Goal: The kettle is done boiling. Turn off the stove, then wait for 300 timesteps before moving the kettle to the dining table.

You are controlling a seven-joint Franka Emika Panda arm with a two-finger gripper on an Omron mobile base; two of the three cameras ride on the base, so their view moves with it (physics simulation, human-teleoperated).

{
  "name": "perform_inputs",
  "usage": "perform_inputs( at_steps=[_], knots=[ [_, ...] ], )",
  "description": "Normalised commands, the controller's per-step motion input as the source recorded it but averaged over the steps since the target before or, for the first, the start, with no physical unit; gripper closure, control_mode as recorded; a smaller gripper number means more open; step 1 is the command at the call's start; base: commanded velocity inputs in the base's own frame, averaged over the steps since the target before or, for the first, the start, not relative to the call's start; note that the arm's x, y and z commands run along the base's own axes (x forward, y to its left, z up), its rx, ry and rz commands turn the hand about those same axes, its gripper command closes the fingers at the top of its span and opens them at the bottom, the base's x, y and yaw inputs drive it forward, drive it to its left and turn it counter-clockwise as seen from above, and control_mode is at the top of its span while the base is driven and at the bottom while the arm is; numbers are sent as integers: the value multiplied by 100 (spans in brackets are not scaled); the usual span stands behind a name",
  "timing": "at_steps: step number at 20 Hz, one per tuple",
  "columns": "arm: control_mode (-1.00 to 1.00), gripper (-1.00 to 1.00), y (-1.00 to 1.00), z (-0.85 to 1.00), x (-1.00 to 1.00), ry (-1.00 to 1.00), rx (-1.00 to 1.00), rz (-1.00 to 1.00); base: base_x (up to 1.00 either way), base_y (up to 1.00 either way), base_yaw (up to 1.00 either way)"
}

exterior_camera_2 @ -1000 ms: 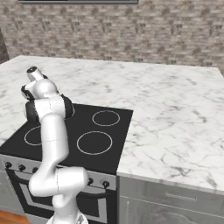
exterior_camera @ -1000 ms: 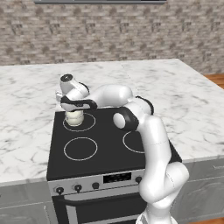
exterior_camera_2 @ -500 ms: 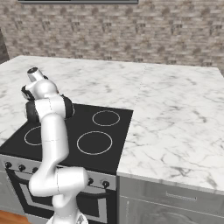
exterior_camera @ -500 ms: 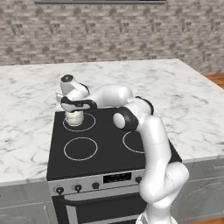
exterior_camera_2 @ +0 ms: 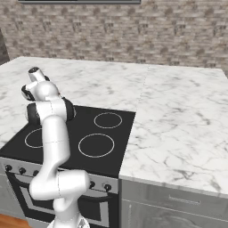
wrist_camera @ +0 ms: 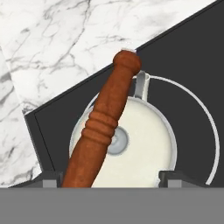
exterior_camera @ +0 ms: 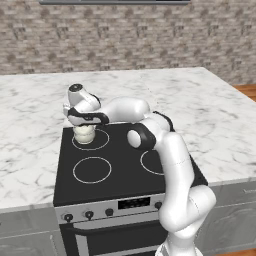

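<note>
Kettle (exterior_camera: 84, 134) sits on the rear-left burner ring of the stove (exterior_camera: 120, 175), close to the back-left corner of the black glass top, upright, cream body with a grey lid knob in the middle. Arm reaches from the base over the cooktop and bends down so the gripper (exterior_camera: 82, 124) hangs right over the kettle, hand body covering the top of it from the left base camera. From the hand camera the gripper (wrist_camera: 111, 178) looks straight down on the kettle (wrist_camera: 140, 140): reddish-brown handle (wrist_camera: 103, 127) runs diagonally across the lid, one end sticking out past the rim toward the cooktop corner, the other end down beside one fingertip. The two dark fingertips (wrist_camera: 173, 178) stand apart, one on each side of the kettle body, with the handle near the left tip; pincer looks released and wide, straddling the kettle, but I cannot tell if the pads touch anything yet. Short spout (wrist_camera: 141, 83) points away toward the far side of the burner ring. From the right base camera the arm column blocks the kettle; the stove (exterior_camera_2: 89, 133) shows its other white rings bare and black knobs (exterior_camera_2: 107, 187) along the steel front panel. White-and-grey marble dining table (exterior_camera: 210, 110) wraps around the back and sides of the stove; brick wall (exterior_camera: 125, 35) behind it.
</note>
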Motion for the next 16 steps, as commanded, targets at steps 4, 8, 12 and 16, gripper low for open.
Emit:
perform_inputs(
  at_steps=[4,8,12,16],
  knots=[
    [-100,100,0,-6,0,0,0,0,0,0,0],
    [-100,100,0,-7,0,1,0,0,0,0,0],
    [-100,100,0,-3,0,0,0,0,0,0,0],
    [-100,100,0,0,-1,0,0,0,0,0,0]
  ],
)
